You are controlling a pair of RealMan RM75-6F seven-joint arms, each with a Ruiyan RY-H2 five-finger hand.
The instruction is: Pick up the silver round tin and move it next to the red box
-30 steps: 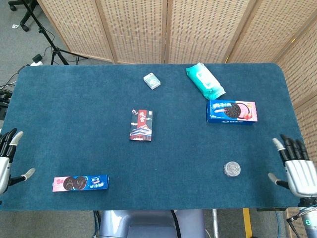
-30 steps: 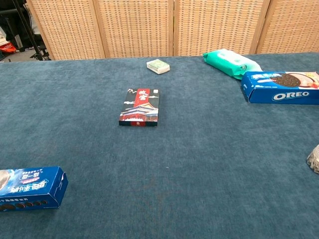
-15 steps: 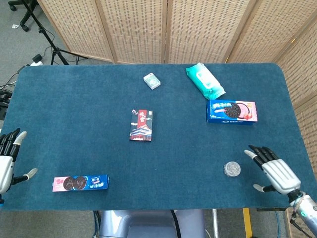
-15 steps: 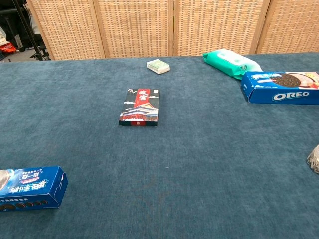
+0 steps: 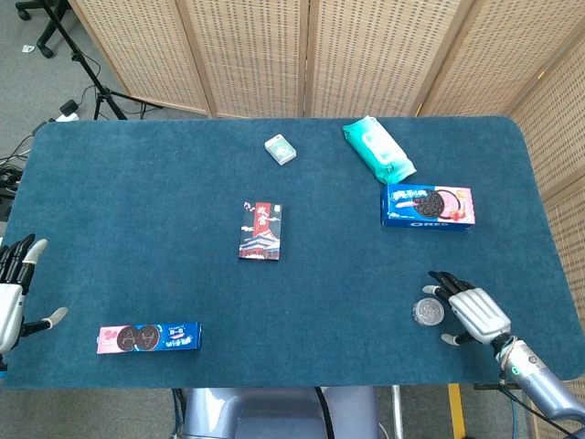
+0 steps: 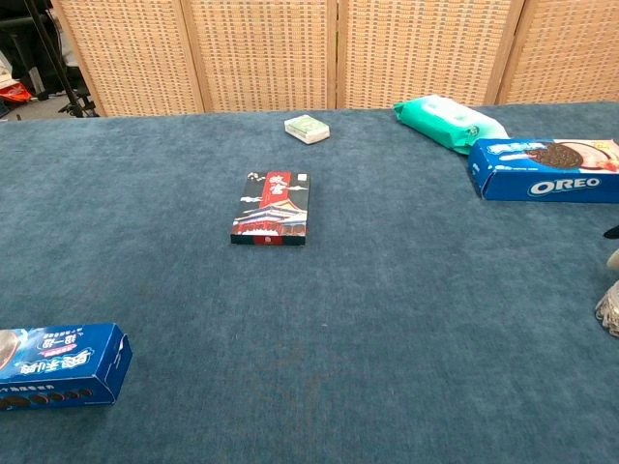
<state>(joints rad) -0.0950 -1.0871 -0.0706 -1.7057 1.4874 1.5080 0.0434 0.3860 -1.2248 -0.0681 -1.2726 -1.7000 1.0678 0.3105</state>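
As seen overhead: silver round tin (image 5: 428, 312) sits well apart from red box (image 5: 260, 230).
Right hand (image 5: 471, 312): just beside tin, fingers (image 5: 445, 279) spread, empty.
Left hand (image 5: 11, 297): spread, empty.

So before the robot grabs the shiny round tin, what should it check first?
1. Silver round tin sits flat on the table with nothing on top: ok.
2. Right hand is beside the tin with fingers apart, holding nothing: ok.
3. Fingers are around the tin, ready to close: not ok; the hand is off to one side, and contact cannot be told.
4. Red box lies alone mid-table with bare cloth all round for setting the tin down: ok.
5. Way from tin to red box has nothing in it; the Oreo box lies further back: ok.
6. Left hand is at the table's left edge, out of the way: ok.
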